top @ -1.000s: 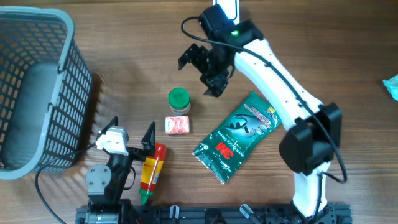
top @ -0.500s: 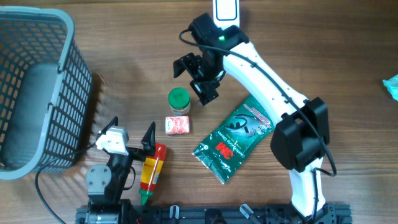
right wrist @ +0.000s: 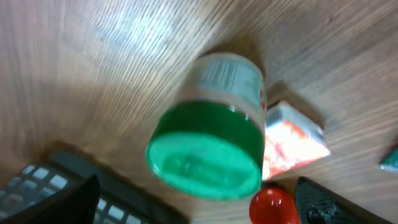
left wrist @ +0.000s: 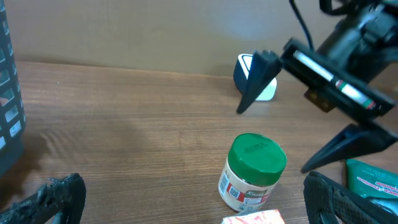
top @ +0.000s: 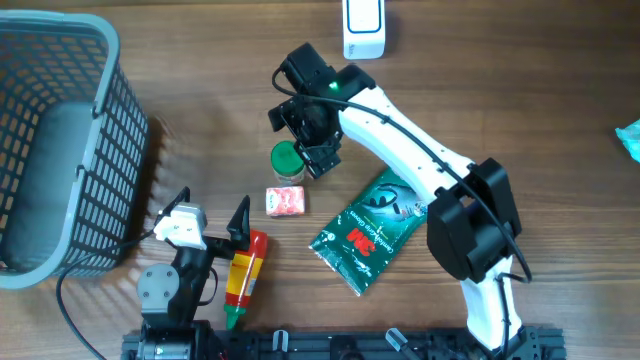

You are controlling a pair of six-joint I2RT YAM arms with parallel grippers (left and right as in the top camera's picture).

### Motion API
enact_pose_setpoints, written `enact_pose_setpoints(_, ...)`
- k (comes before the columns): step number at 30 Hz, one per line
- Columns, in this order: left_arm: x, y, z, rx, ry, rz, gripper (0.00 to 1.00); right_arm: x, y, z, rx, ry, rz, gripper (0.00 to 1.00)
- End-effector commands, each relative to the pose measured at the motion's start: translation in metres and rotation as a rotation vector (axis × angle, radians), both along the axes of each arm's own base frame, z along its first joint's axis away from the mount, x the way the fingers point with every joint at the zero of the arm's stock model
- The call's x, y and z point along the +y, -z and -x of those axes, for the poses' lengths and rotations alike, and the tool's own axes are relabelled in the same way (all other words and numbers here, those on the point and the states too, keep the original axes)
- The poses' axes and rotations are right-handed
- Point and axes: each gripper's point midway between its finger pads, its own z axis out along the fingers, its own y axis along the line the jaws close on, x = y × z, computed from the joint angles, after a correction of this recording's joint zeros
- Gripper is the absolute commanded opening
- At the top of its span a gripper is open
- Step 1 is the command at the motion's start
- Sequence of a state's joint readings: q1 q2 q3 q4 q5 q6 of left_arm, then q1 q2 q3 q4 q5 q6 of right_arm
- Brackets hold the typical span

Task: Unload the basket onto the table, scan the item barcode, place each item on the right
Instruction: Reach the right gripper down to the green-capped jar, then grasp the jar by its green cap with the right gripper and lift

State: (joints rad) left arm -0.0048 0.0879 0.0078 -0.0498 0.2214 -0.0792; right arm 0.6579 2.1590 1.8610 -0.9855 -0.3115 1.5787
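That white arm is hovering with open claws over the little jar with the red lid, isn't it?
Not quite: the lid of the jar is green, not red; the right wrist view shows it plainly. The rest holds: the right gripper hovers open over that jar.

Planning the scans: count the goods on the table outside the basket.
4: jar mid-table, box next to it, green packet beside them, bottle at the near edge. Teal scrap at the picture's edge: unclear.

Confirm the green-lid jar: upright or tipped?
Upright. The jar stands on its base with the green lid on top, sides vertical in the left wrist view.
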Motion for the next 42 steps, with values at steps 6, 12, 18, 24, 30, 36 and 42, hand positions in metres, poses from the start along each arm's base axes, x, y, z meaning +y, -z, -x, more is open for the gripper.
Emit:
enact_pose_setpoints(6,0.001,0.002,0.000,0.003,-0.003,-0.021,1.00,0.003,0.032,0.000,-0.025,-0.002,0.016,1.00)
enact_pose_setpoints(12,0.001,0.002,0.000,0.002,-0.003,-0.021,1.00,0.014,0.034,-0.005,-0.117,-0.069,0.017,1.00)
enact_pose_setpoints(18,0.001,0.002,0.000,0.002,-0.003,-0.021,1.00,0.014,0.034,-0.005,-0.140,-0.106,0.029,0.91)
enact_pose_setpoints(24,0.001,0.002,0.000,0.002,-0.003,-0.021,1.00,0.010,0.038,0.004,-0.127,-0.158,0.058,0.88)
enact_pose_setpoints(30,0.001,0.002,0.000,0.002,-0.003,-0.021,1.00,-0.001,0.041,-0.005,-0.241,-0.310,0.147,0.81)
enact_pose_setpoints(36,0.001,0.002,0.000,0.002,-0.003,-0.021,1.00,-0.012,0.043,-0.007,-0.321,-0.542,0.220,0.73)
enact_pose_setpoints(42,0.001,0.002,0.000,0.002,-0.003,-0.021,1.00,-0.019,0.036,-0.013,-0.422,-0.810,0.288,0.84)
